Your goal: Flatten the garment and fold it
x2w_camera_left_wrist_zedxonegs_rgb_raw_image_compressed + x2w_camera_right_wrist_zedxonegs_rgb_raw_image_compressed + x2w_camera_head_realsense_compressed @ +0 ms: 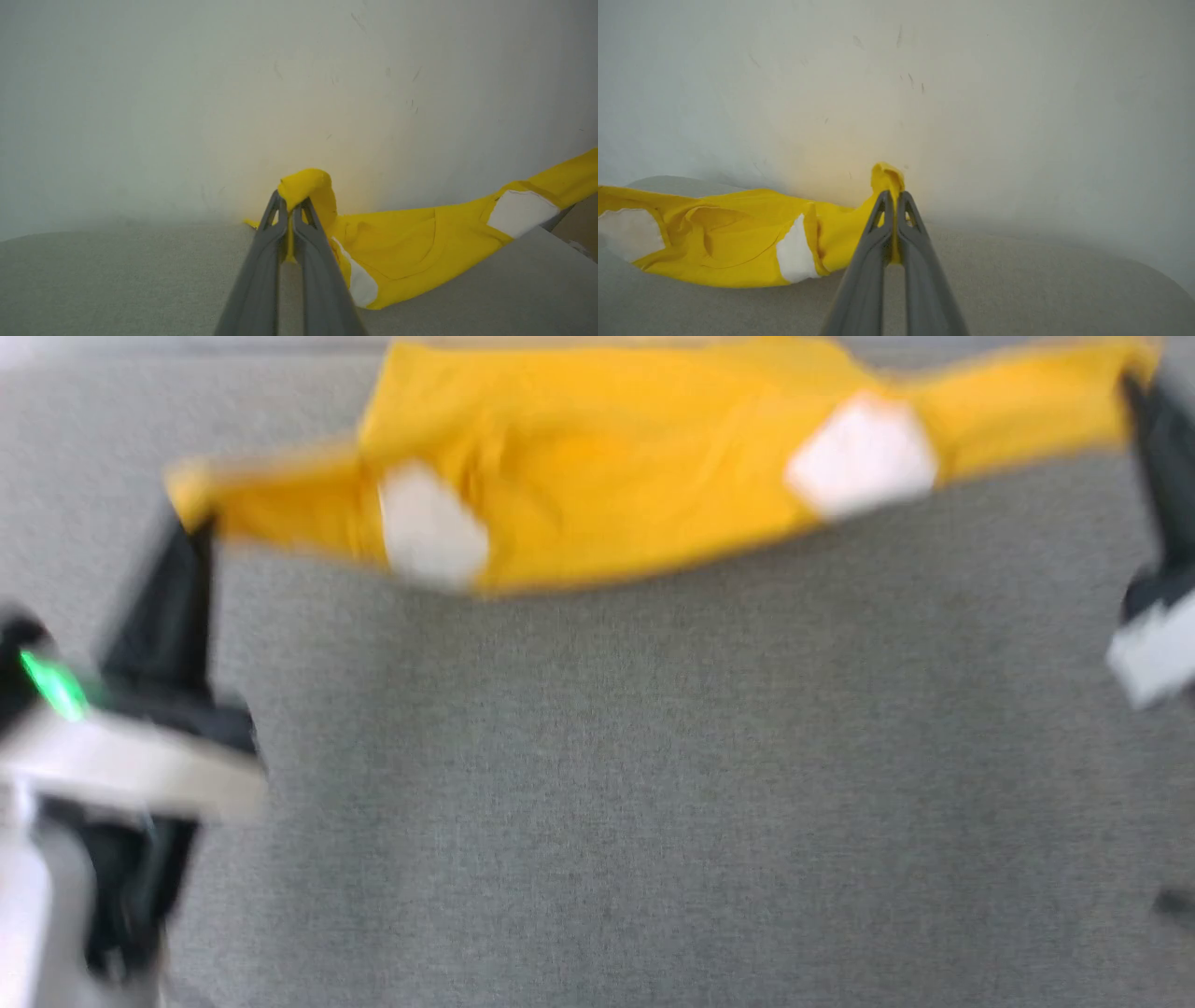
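Between the fingers of your left tool (289, 200) there's a bunched-up end of the garment (607, 467). It looks like a sleeve tip, and the jaws are clamped tight on it with a little knob of yellow poking out past the tips.

Moving off to that tool's right, the shirt runs out as a loose band that sags in the middle, low over the grey cloth-covered counter (597, 784). Everything's too blurry from the head camera for me to tell if the low edge is touching it or just clear. Two white patches (429, 532) show along the band, one nearer each tool.

At the far end your right tool (894, 196) is clenched the same way on the other bunched end. A pale wall (971, 93) sits straight ahead of both tools.

Handling-wise, my read is that it's thin, light, floppy knit with zero stiffness, so it'll droop and double over wherever it isn't under tension. It won't break, but it'll stretch, and it could slide out of a pinch that small if you yank. The sleeve ends are fine for pulling it taut. For the actual fold I'd guess you want the shoulders or hem corners, since those carry the whole body panel and not just the sleeves.
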`<state>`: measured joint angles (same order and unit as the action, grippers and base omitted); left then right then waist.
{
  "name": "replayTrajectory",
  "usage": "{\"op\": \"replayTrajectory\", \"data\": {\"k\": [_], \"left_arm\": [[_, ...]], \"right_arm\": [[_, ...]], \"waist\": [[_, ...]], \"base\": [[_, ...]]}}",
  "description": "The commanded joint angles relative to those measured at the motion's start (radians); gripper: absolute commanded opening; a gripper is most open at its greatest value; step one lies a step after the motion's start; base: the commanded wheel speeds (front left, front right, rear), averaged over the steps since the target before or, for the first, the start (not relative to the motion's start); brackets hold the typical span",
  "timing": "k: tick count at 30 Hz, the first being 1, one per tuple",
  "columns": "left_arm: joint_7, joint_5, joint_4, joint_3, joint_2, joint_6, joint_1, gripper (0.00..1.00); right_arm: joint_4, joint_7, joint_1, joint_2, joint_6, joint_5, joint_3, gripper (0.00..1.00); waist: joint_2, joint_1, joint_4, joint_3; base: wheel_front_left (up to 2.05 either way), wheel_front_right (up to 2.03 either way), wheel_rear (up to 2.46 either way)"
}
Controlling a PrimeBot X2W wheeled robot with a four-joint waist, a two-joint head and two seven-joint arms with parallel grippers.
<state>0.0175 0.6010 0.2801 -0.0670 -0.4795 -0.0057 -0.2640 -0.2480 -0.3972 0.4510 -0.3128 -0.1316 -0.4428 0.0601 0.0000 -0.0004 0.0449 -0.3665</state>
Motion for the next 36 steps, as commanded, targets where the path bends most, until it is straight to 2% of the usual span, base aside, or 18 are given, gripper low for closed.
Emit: {"op": "replayTrajectory", "data": {"k": [1,7,12,13,18,23,29,32,36], "left_arm": [[0.002,0.009,0.025,0.001,0.001,0.008,0.049,0.0],[0.002,0.035,0.091,-0.004,0.004,0.014,0.298,0.0],[0.032,0.071,0.081,-0.062,0.018,-0.002,0.47,0.0],[0.045,0.071,0.073,-0.079,0.015,-0.006,0.497,0.0],[0.107,0.085,0.013,-0.12,0.001,0.003,0.602,0.0],[0.152,0.084,-0.032,-0.118,-0.036,0.019,0.667,0.0],[0.246,0.123,-0.062,-0.138,-0.064,0.033,0.751,0.0],[0.294,0.133,-0.074,-0.147,-0.081,0.051,0.79,0.0],[0.292,0.111,-0.076,-0.132,-0.095,0.084,0.815,0.0]], "right_arm": [[-0.027,-0.001,-0.053,0.024,0.001,-0.01,0.012,0.0],[-0.141,0.022,-0.335,0.16,0.001,-0.013,0.069,0.0],[-0.167,0.017,-0.517,0.19,0.001,-0.026,0.015,0.0],[-0.166,0.013,-0.55,0.188,0.001,-0.033,0.008,0.0],[-0.127,-0.062,-0.722,0.075,0.001,-0.029,-0.051,0.0],[-0.06,-0.101,-0.818,0.003,0.001,-0.02,-0.032,0.0],[0.004,-0.168,-0.909,-0.03,0.001,-0.029,0.031,0.0],[0.033,-0.237,-0.962,-0.03,0.001,-0.034,0.053,0.0],[0.035,-0.268,-0.999,-0.017,0.001,-0.029,0.081,0.0]], "waist": [[0.0,0.0004,0.009,0.081],[0.0,0.0004,0.015,0.134],[0.0,0.0004,0.025,0.165],[0.0,0.0004,0.025,0.17],[0.0,0.0004,0.024,0.201],[0.0,0.0004,0.021,0.233],[0.0,0.0004,0.015,0.28],[0.0,0.0004,0.01,0.297],[0.0,0.0004,0.003,0.311]], "base": [[0.0,0.0,0.0],[0.0,0.0,0.0],[0.0,0.0,0.0],[0.0,0.0,0.0],[0.0,0.0,0.0],[0.0,0.0,0.0],[0.0,0.0,0.0],[0.0,0.0,0.0],[0.0,0.0,0.0]]}}
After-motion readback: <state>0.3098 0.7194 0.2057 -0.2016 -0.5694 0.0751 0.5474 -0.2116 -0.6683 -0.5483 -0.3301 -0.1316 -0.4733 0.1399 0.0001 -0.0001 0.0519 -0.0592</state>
